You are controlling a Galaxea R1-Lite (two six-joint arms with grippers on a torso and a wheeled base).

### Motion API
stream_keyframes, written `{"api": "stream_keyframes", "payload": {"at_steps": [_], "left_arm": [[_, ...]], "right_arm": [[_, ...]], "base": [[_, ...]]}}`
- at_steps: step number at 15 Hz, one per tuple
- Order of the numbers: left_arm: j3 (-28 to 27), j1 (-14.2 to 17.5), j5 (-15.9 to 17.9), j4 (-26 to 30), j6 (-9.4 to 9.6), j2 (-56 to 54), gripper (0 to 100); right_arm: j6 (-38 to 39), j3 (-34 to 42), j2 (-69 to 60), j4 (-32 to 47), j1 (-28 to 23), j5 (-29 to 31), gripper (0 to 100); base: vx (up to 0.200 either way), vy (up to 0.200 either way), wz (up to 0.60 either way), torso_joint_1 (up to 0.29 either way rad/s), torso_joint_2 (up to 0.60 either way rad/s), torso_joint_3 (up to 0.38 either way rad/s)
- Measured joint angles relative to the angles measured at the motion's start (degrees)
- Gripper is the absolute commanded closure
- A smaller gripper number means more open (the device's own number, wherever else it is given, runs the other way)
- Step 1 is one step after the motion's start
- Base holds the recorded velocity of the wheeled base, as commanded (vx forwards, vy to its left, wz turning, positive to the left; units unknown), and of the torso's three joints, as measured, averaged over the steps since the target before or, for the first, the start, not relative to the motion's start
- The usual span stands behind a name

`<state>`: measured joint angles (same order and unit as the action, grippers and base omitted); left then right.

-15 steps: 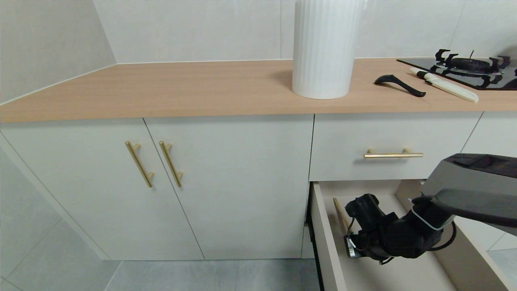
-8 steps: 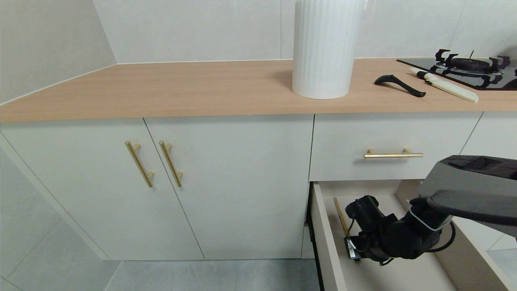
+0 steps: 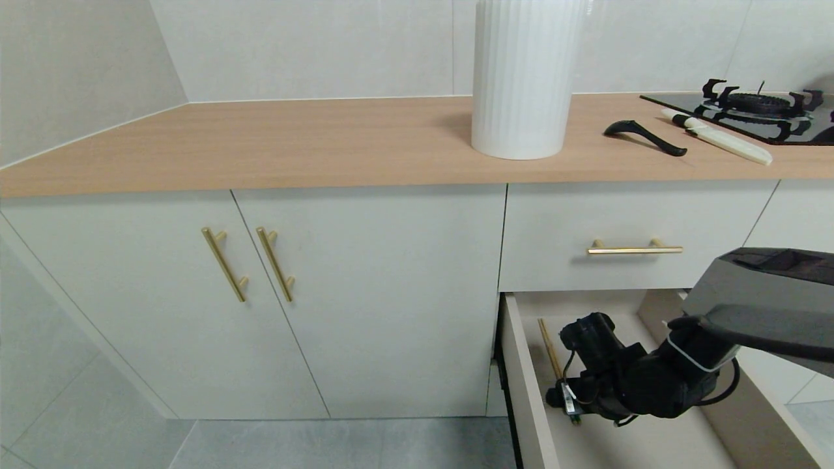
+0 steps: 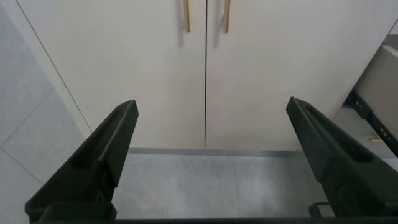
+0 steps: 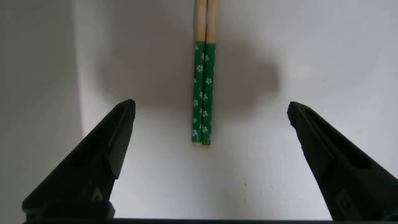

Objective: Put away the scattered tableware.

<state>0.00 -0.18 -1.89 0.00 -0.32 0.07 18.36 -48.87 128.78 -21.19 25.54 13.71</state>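
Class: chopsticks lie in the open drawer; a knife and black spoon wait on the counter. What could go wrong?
The right gripper sits low in the drawer near its wall; rising carelessly might clip it.
The knife lies near the edge of the counter; a poor grasp might push it off.
The white vase stands beside the black spoon; a reaching arm might topple it.

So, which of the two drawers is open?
The lower drawer, pulled out with chopsticks inside; the upper drawer with the gold handle is shut.
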Motion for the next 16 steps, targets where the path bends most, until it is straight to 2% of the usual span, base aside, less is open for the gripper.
{"api": "stream_keyframes", "payload": {"at_steps": [3, 5, 7, 9, 10, 12, 16], "left_arm": [[0.00, 0.00, 0.00, 0.00, 0.00, 0.00, 0], [0.00, 0.00, -0.02, 0.00, 0.02, 0.00, 0], [0.00, 0.00, 0.00, 0.00, 0.02, 0.00, 0], [0.00, 0.00, -0.02, 0.00, 0.02, 0.00, 0], [0.00, 0.00, 0.00, 0.00, 0.00, 0.00, 0], [0.00, 0.02, 0.00, 0.00, 0.02, 0.00, 0], [0.00, 0.00, -0.02, 0.00, 0.02, 0.00, 0]], "right_arm": [[-0.68, 1.27, -5.27, 1.46, -1.04, -0.66, 0], [-2.05, 1.28, -13.02, 6.33, -3.99, -3.57, 0], [-3.06, -1.51, -22.44, 19.85, -8.23, -8.83, 0], [-3.56, -9.50, -30.79, 40.80, -11.62, -14.84, 0], [-3.74, -13.17, -34.57, 46.45, -12.95, -16.58, 0], [-4.64, -16.88, -41.18, 50.23, -15.26, -18.49, 0], [-10.15, -17.63, -47.95, 50.71, -17.83, -18.88, 0]], "base": [[0.000, 0.000, 0.00, 0.000, 0.00, 0.000], [0.000, 0.000, 0.00, 0.000, 0.00, 0.000], [0.000, 0.000, 0.00, 0.000, 0.00, 0.000], [0.000, 0.000, 0.00, 0.000, 0.00, 0.000], [0.000, 0.000, 0.00, 0.000, 0.00, 0.000], [0.000, 0.000, 0.00, 0.000, 0.00, 0.000], [0.000, 0.000, 0.00, 0.000, 0.00, 0.000]]}}
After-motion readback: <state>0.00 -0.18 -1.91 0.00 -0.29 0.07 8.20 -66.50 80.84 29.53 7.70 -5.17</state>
